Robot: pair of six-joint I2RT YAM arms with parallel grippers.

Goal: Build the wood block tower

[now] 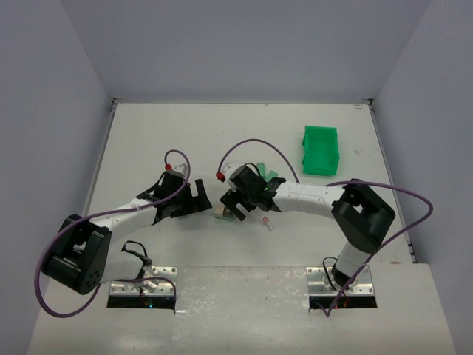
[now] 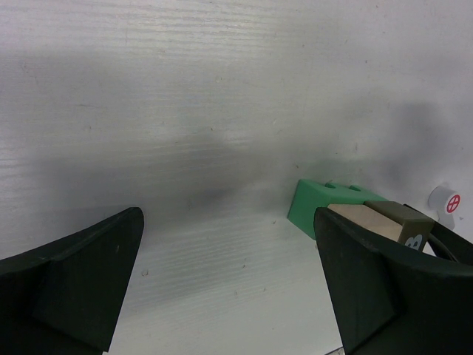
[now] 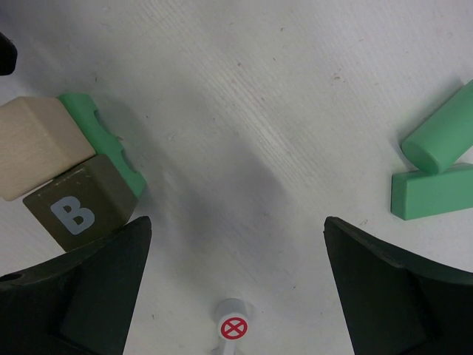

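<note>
White bench [image 1: 148, 148] from above: left tool [image 1: 198, 198] and right tool [image 1: 235, 205] face each other mid-bench, with a block cluster [image 1: 221, 212] between them and a green bin [image 1: 320, 150] far right.

Left wrist: jaws released, empty. A green block [image 2: 325, 203], tan block [image 2: 362, 220] and olive block [image 2: 410, 222] touch at right.

Right wrist: jaws spread, empty. The olive block bears a white "B". A green cylinder [image 3: 440, 137] slants, touching a green bar [image 3: 432, 192] lying left to right. A white peg [image 3: 234, 325] shows a red crossed circle.

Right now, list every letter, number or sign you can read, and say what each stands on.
"B", white, on the olive-brown block.
Red crossed circle, a sign with no letters, on the small white round cap.
White mark on the same block in the left wrist view: half hidden, unreadable.
Nothing else legible.
</note>
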